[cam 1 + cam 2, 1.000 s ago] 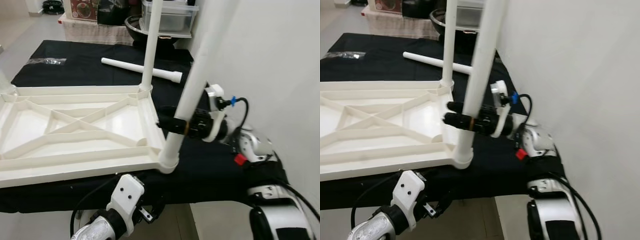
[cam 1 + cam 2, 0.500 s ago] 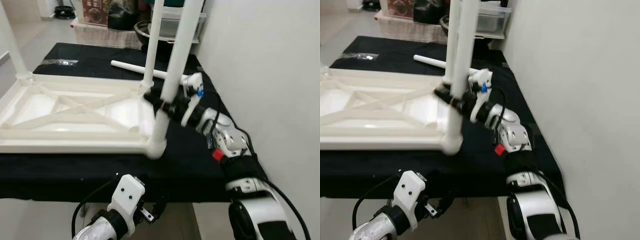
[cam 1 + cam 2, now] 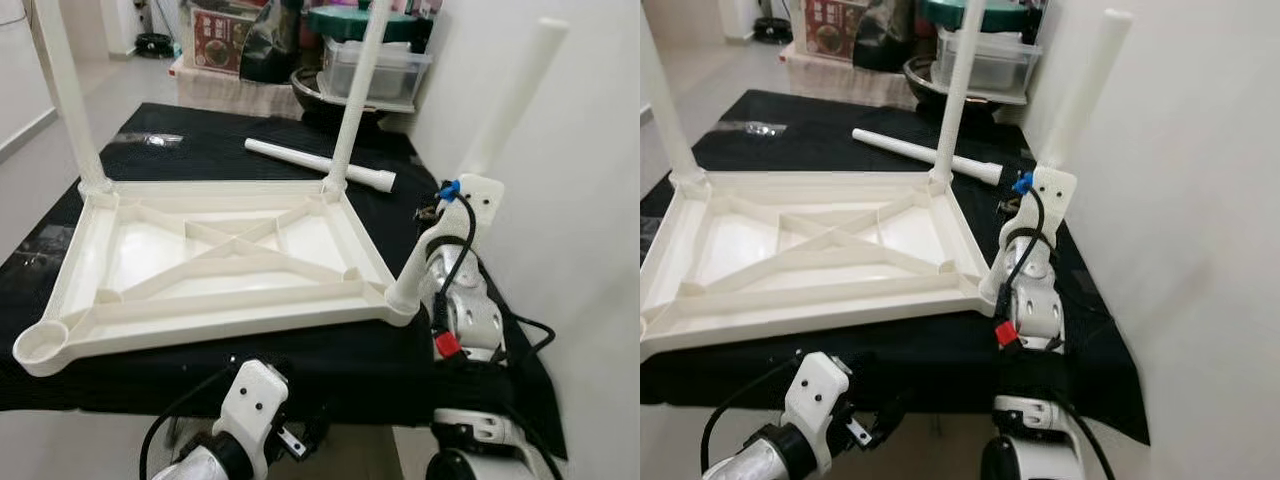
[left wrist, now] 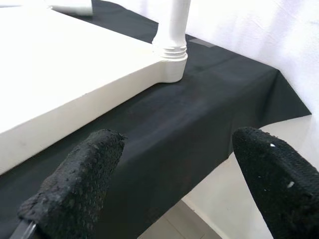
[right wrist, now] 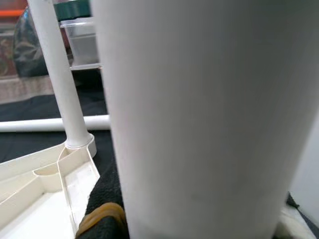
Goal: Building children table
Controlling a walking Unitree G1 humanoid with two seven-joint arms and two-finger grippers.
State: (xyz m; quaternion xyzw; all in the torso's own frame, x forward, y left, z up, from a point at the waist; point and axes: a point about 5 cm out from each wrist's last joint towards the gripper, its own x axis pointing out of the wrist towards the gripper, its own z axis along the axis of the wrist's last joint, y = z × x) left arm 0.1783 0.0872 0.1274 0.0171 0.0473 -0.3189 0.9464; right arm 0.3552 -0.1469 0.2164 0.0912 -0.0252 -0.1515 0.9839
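Observation:
An upturned white plastic table top [image 3: 215, 260] lies on a black cloth. Upright legs stand in its far left corner [image 3: 65, 100] and far right corner [image 3: 355, 100]. A third leg [image 3: 490, 150] sits in the near right socket [image 4: 172, 64] and leans right toward the wall. My right gripper [image 3: 437, 215] is shut on this leg partway up, and the leg [image 5: 189, 119] is very close in the right wrist view. The near left socket [image 3: 40, 345] holds nothing. A loose leg [image 3: 320, 163] lies behind the top. My left gripper [image 4: 174, 169] is held open in front of the table's front edge.
A white wall [image 3: 580, 200] runs close along the right side. Behind the cloth stand a clear plastic bin [image 3: 375, 70] and a dark bowl [image 3: 320, 92]. A small clear bag [image 3: 150, 140] lies at the cloth's far left. Bare floor [image 3: 120, 75] lies beyond on the left.
The head view has pulled back and now takes in the whole top. My right arm has swung from lying across the cloth to pointing forward, still gripping the leaning leg. The left arm stays low.

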